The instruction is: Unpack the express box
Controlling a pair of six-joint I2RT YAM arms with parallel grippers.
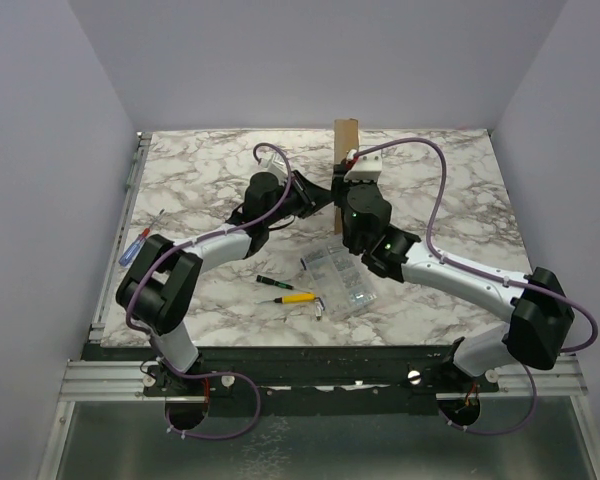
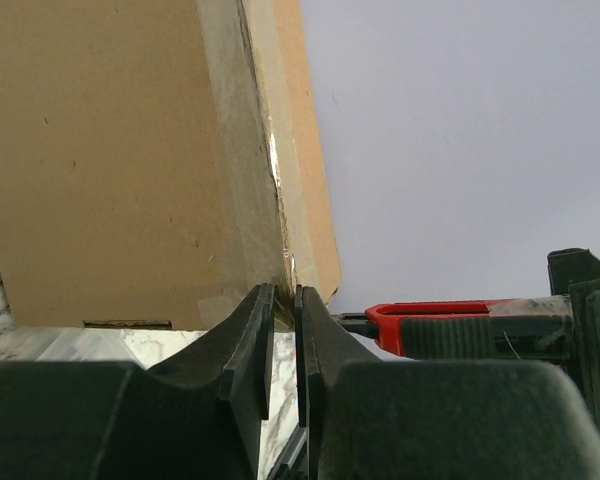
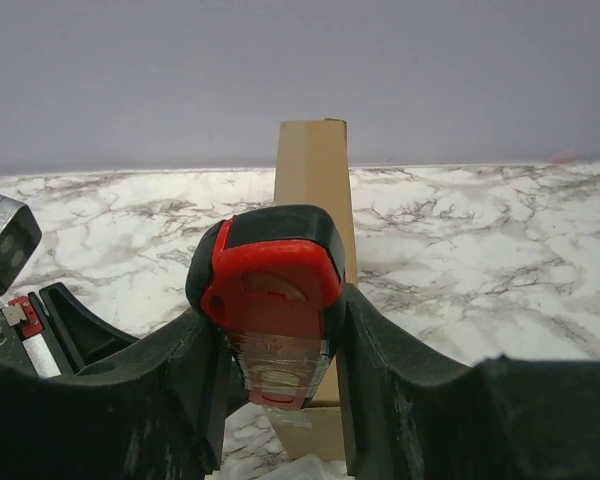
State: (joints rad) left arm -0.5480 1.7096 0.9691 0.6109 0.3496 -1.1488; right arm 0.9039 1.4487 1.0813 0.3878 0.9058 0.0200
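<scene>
The express box (image 1: 345,135), plain brown cardboard, stands on edge at the back of the marble table. In the left wrist view it fills the upper left (image 2: 110,150). My left gripper (image 2: 285,295) is nearly closed, pinching the thin lower corner of the box's taped edge (image 1: 325,195). My right gripper (image 3: 278,325) is shut on a red and black box cutter (image 3: 270,290), which points at the narrow face of the box (image 3: 315,160). The cutter (image 2: 460,325) shows right of the left fingers. Both grippers (image 1: 348,182) meet just in front of the box.
A clear plastic compartment case (image 1: 342,280) lies on the table in front of the arms. Left of it lie a yellow-handled screwdriver (image 1: 298,297), a green and black one (image 1: 272,282) and a small hex key (image 1: 320,306). A red and blue screwdriver lies at the table's left edge.
</scene>
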